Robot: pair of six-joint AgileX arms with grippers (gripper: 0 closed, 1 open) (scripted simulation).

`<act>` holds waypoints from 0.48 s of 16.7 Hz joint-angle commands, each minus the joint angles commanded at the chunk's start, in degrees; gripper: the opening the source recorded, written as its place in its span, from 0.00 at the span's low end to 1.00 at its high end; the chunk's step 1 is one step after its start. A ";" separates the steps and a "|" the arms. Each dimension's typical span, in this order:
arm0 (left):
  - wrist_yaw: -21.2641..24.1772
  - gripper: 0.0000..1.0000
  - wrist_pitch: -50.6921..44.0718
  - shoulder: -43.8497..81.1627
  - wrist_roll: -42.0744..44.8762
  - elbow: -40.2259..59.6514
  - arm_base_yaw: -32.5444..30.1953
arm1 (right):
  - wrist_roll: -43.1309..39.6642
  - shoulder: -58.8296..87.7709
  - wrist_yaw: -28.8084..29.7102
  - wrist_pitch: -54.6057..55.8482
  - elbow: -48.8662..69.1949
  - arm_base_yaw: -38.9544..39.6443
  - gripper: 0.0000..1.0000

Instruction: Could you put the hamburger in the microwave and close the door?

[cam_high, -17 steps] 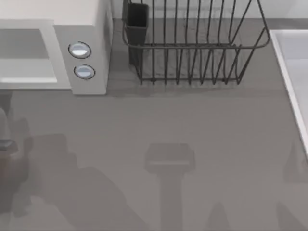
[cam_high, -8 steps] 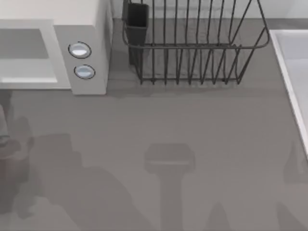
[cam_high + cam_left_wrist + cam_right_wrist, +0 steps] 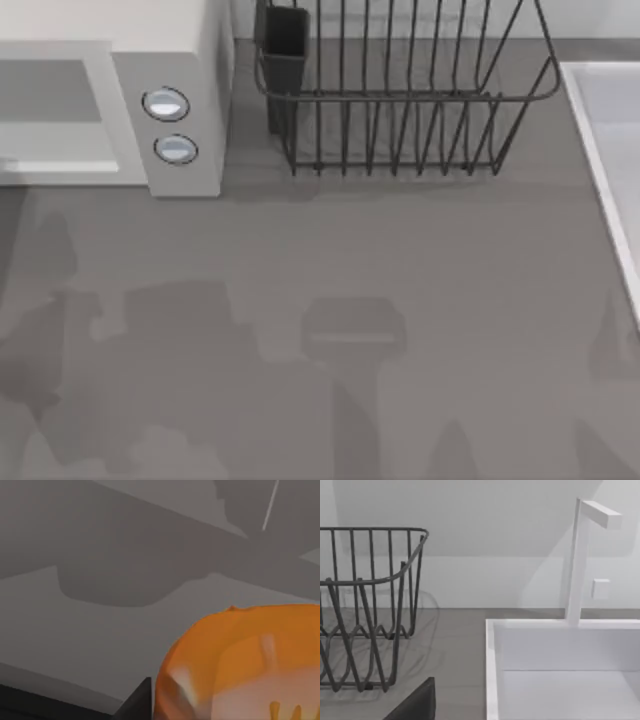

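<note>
While hamburger (image 3: 240,665) fills left wrist view | beside dark fingers (image 3: 137,702) | grip: cannot tell

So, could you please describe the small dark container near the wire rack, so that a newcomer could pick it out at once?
Start at the white boxy microwave with two round silver-blue knobs at the top view's left. Just to its right stands the black wire dish rack. The dark grey rectangular open-topped cup is at the rack's left end, nearest the microwave: solid-walled, where everything around it is thin wire.
</note>
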 joint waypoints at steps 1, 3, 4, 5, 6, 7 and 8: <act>0.00 0.00 -1.04 -0.49 -0.04 0.73 -0.02 | 0.00 0.00 0.00 0.00 0.00 0.00 1.00; 0.00 0.00 -1.49 -0.70 -0.04 1.06 -0.02 | 0.00 0.00 0.00 0.00 0.00 0.00 1.00; 0.00 0.00 -1.49 -0.70 -0.04 1.06 -0.02 | 0.00 0.00 0.00 0.00 0.00 0.00 1.00; -0.01 0.00 -1.32 -0.47 0.07 0.90 0.11 | 0.00 0.00 0.00 0.00 0.00 0.00 1.00; -0.01 0.00 -1.32 -0.47 0.07 0.90 0.11 | 0.00 0.00 0.00 0.00 0.00 0.00 1.00; 0.22 0.00 -0.75 -0.41 -0.46 0.73 0.02 | 0.00 0.00 0.00 0.00 0.00 0.00 1.00; 0.68 0.00 0.43 -0.28 -1.54 0.38 -0.16 | 0.00 0.00 0.00 0.00 0.00 0.00 1.00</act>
